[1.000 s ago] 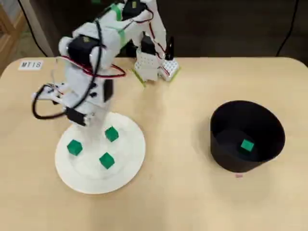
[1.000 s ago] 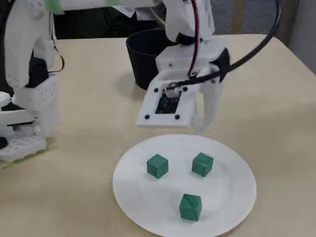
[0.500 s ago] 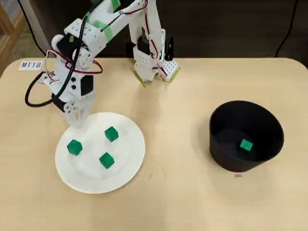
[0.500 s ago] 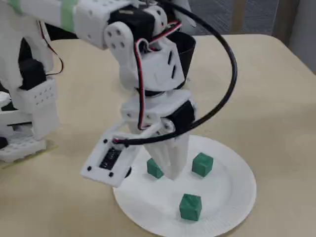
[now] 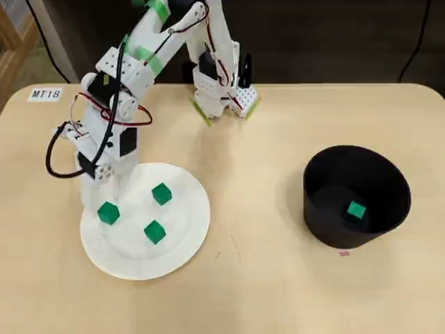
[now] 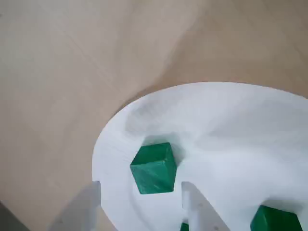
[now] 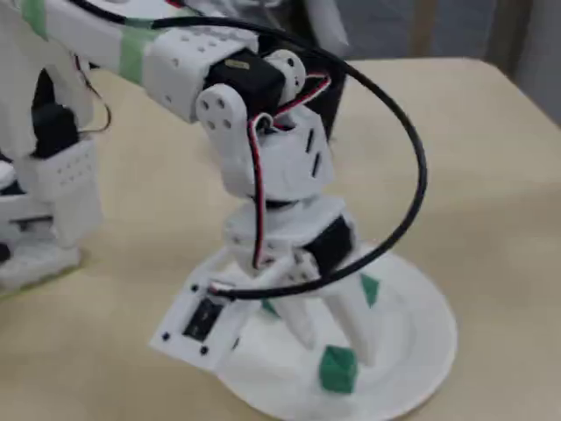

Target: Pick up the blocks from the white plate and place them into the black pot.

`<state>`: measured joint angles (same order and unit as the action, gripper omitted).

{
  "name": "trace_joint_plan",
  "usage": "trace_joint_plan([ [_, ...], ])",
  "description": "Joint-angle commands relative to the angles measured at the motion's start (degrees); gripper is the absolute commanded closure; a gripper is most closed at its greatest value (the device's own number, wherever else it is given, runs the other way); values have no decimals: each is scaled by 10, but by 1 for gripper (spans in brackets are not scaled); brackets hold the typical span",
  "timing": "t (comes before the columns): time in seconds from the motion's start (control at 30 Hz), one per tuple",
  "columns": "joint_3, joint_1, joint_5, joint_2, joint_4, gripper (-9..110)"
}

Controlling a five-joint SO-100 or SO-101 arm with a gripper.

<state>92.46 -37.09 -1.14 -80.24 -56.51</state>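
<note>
white label [image 5: 46, 94] reading "mt18" on table corner, gripper [image 6: 144, 202] spread open, empty, over green block [image 6: 153, 168]

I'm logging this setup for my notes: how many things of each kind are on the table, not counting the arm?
Green blocks: 4, with three on the plate and one in the pot
White plate: 1
Black pot: 1
Label reading MT18: 1
Total: 7
</note>
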Motion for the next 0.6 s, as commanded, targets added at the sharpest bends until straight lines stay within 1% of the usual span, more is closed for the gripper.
trace_joint_plan([
  [0.0,-8,-2,-3,0,2,76],
  [0.17,-18,2,-1,22,4,78],
  [0.43,-60,8,10,61,12,86],
  [0.57,-62,10,3,67,33,92],
])
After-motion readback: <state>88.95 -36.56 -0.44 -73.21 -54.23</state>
